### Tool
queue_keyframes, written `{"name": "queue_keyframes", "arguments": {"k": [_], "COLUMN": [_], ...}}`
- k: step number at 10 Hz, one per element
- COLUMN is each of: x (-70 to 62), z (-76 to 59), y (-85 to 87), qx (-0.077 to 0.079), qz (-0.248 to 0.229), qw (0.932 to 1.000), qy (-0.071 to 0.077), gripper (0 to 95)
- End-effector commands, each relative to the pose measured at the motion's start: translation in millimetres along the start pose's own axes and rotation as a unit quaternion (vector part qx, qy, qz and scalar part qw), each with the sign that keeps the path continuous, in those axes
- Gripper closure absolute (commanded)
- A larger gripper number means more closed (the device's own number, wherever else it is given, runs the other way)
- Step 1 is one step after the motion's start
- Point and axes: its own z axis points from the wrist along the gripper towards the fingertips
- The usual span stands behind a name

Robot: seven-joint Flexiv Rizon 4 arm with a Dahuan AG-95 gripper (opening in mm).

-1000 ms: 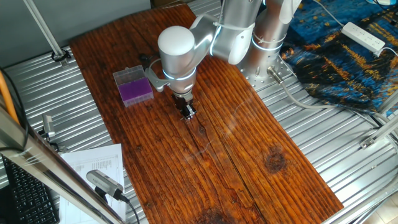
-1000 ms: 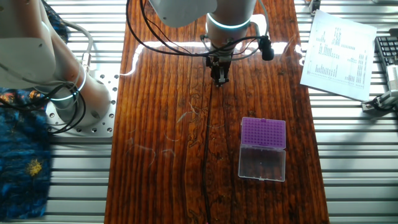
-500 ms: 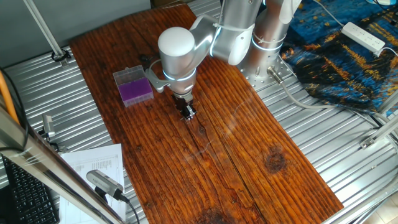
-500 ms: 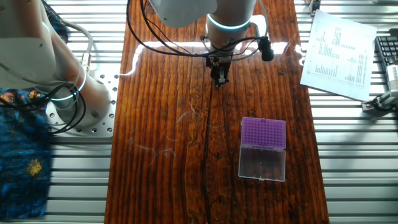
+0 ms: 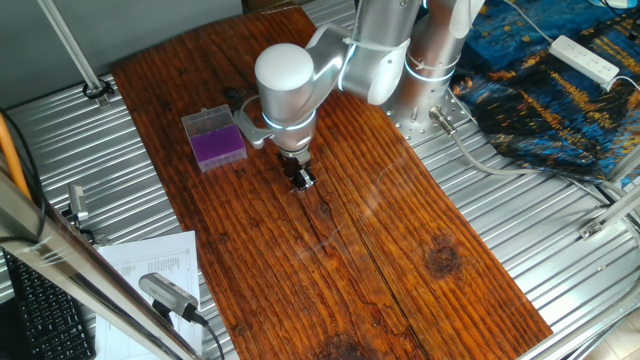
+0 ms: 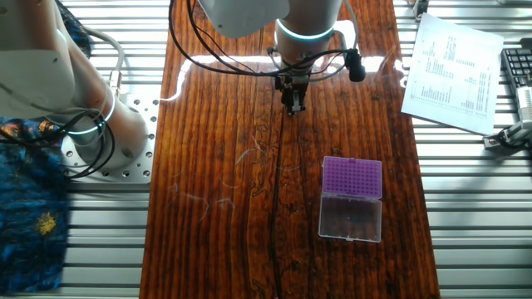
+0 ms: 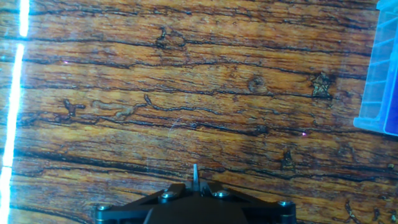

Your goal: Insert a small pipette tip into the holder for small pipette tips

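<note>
While the gripper (image 7: 194, 182) is pinching the small pipette tip (image 7: 194, 172) between closed fingers, with the pale point poking out toward twelve o'clock in the hand view, the pick-up is looking done. Carrying and inserting are remaining: the holder for small pipette tips (image 6: 352, 198) is sitting well apart on the wooden table (image 6: 216, 208), at about five o'clock from the gripper (image 6: 292, 103) in the other fixed view, its purple rack facing up.

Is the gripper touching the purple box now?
Apart. The other fixed view shows bare wood between the gripper and the purple box; the hand view shows the box off at the right edge.
</note>
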Motion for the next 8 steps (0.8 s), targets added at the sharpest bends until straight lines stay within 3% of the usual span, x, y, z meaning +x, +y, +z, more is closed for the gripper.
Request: {"name": "queue_keyframes", "arguments": {"k": [1, 6, 8], "x": [0.0, -1.0, -1.7], "z": [0.4, -9.8, -21.5], "y": [-0.2, -1.5, -2.7], "qx": [0.000, 0.000, 0.010], "qz": [-0.001, -0.015, -0.039], "qw": [1.0000, 0.9999, 0.9992], "qy": [0.000, 0.003, 0.007], "gripper": [95.0, 95.0, 95.0]}}
